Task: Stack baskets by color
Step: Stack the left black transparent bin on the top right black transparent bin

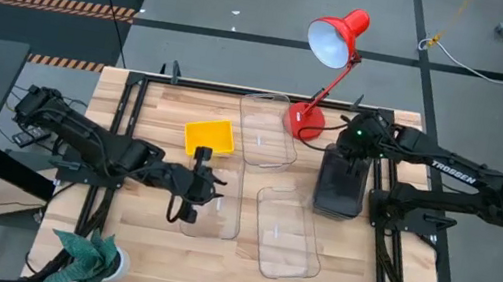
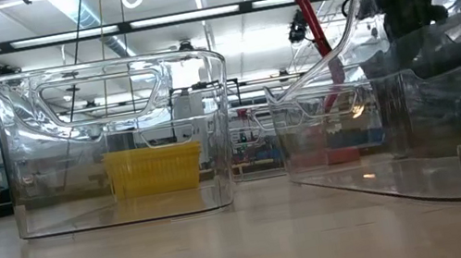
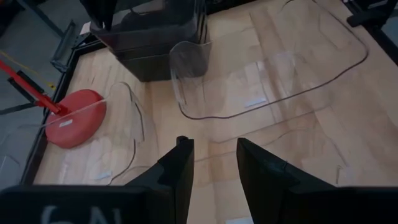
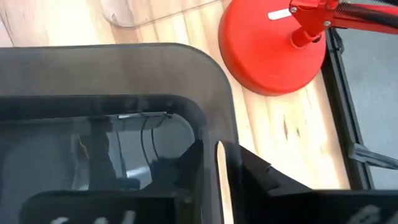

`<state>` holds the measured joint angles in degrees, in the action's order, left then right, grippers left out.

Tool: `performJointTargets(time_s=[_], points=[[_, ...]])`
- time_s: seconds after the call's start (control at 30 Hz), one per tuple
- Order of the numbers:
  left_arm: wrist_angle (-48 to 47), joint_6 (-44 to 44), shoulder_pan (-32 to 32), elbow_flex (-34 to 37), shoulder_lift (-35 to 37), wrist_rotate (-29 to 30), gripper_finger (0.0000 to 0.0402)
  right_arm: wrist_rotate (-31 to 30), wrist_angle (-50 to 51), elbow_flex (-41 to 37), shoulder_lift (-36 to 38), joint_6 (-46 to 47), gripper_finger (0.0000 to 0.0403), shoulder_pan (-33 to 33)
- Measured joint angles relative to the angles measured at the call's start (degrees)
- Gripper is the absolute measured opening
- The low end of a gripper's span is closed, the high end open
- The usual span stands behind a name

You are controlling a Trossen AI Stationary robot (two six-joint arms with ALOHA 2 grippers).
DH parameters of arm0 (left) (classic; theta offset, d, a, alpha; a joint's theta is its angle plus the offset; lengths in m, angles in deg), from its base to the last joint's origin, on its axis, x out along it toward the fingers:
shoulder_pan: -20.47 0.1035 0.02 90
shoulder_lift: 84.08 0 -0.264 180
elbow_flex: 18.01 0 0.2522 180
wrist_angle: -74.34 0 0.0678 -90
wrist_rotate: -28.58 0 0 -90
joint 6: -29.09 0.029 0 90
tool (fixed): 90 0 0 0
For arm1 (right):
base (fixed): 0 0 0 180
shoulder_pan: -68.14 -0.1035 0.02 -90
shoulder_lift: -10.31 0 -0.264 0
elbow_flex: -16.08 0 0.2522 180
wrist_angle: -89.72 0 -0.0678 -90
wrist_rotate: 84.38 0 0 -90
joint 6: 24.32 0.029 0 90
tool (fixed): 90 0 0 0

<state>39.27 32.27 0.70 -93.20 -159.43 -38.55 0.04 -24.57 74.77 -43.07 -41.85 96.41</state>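
Right gripper point(image 4: 211, 180): fingers straddle the rim of the smoky dark grey rectangular baskets point(image 1: 339, 185), nested right of centre; clamped or releasing, cannot tell.
Left gripper point(image 3: 214, 165): fingers apart, empty, over a clear rectangular basket point(image 1: 212, 211), likely next.
Yellow square basket point(image 1: 208, 137): alone, far-left.

This is a robotics lab or workshop hall with an industrial look. The wooden worktable point(image 1: 164, 249), edged by a black metal frame, stands on a grey concrete floor point(image 1: 253, 5). Beyond the table, black-and-orange hazard-striped mats point(image 1: 46, 0) lie on that floor and loose cables trail across it. The low view across the table shows a wide room with long ceiling strip lights point(image 2: 193, 15), ducting and more workstations in the distance.
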Motion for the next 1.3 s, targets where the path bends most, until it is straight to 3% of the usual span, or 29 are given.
performJointTargets(time_s=[0.3,0.57,1.03,1.2,1.3], points=[[3.77,0.28,-1.34,-0.05,-3.89,-0.8,0.0128,1.37,1.19,-0.83,0.04,1.55,0.0165,0.0],[7.84,2.62,-0.94,0.0,-11.19,-2.14,0.0118,2.68,5.78,4.43,0.58,3.57,0.022,0.0],[4.57,3.71,-0.59,0.0,-8.0,-1.97,0.0116,0.72,14.22,6.42,8.05,9.48,0.0225,-0.04],[2.45,4.16,-0.61,-0.02,-5.67,-1.94,0.0116,-2.68,17.66,6.41,8.25,11.62,0.0225,-0.04],[2.26,4.18,-0.59,0.0,-4.72,-1.65,0.0116,-8.19,14.34,5.53,8.17,13.77,0.0222,-0.07]])
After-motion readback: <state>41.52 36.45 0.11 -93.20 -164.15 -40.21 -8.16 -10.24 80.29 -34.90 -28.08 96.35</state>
